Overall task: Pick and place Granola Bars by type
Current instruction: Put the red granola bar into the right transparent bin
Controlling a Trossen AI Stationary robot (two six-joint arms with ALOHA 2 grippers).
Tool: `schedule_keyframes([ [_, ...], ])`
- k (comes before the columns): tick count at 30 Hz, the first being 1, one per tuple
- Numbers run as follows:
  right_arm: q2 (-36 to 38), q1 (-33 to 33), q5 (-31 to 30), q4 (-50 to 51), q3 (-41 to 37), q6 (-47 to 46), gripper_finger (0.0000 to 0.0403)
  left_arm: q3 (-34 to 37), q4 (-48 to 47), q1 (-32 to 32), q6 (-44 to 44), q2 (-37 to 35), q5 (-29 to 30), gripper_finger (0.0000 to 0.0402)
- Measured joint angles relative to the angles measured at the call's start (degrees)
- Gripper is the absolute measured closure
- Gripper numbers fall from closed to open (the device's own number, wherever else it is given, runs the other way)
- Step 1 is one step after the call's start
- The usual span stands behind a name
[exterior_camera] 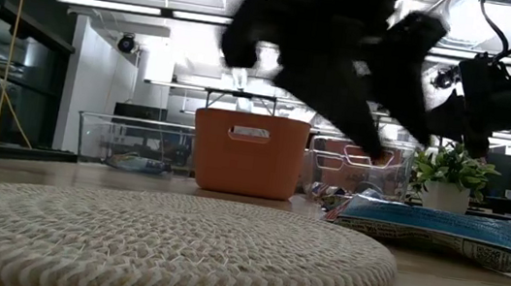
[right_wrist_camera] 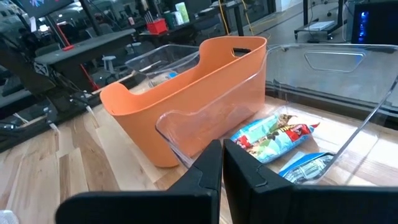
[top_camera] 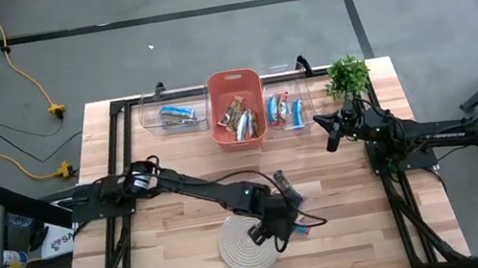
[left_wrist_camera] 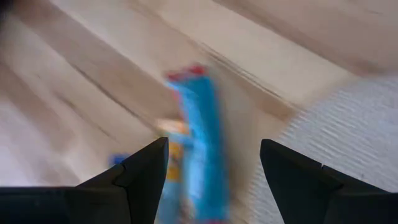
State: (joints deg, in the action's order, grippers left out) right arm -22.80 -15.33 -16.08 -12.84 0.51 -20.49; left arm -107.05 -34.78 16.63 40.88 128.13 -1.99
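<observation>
One blue bar with a red end (left_wrist_camera: 198, 137) lies flat on the wood just off the right edge of the round rope mat (top_camera: 245, 240); the low view shows this bar (exterior_camera: 440, 229) beside the mat (exterior_camera: 156, 238). My left gripper (left_wrist_camera: 213, 146) hangs open above it, a finger on either side and apart from it; it shows over the mat's right edge (top_camera: 280, 224) in the high view. My right gripper (right_wrist_camera: 222, 146) is shut and hovers by the right clear bin (top_camera: 330, 143). More bars lie in the bins at the far edge.
Along the far edge stand a left clear bin holding a blue bar (top_camera: 179, 115), an orange basket (top_camera: 233, 86) with tan bars, and a right clear bin with red-and-blue bars (right_wrist_camera: 273, 134). A small potted plant (top_camera: 347, 75) stands at the far right corner.
</observation>
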Motion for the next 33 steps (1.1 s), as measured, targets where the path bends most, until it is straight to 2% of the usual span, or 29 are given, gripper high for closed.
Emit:
schedule_keyframes([
  [4, -0.05, 0.00, -0.01, 0.11, 0.01, 0.00, 0.0402, 0.21, 0.08, -0.13, 0.87, 1.33, 3.85, 0.0152],
  [14, -0.05, 0.00, 0.09, 0.12, -0.01, 0.00, 0.0402, 0.17, 1.12, -0.32, 0.87, 3.18, 4.02, 0.0152],
  [28, -0.05, 0.00, 0.03, 0.11, 0.00, 0.00, 0.0402, 0.09, 0.72, -2.94, -4.82, 5.25, -1.36, 0.0152],
  [33, -0.05, 0.00, 0.03, 0.13, -0.02, 0.00, 0.0402, 0.09, 0.31, -4.23, -5.38, 5.25, -3.48, 0.0174],
])
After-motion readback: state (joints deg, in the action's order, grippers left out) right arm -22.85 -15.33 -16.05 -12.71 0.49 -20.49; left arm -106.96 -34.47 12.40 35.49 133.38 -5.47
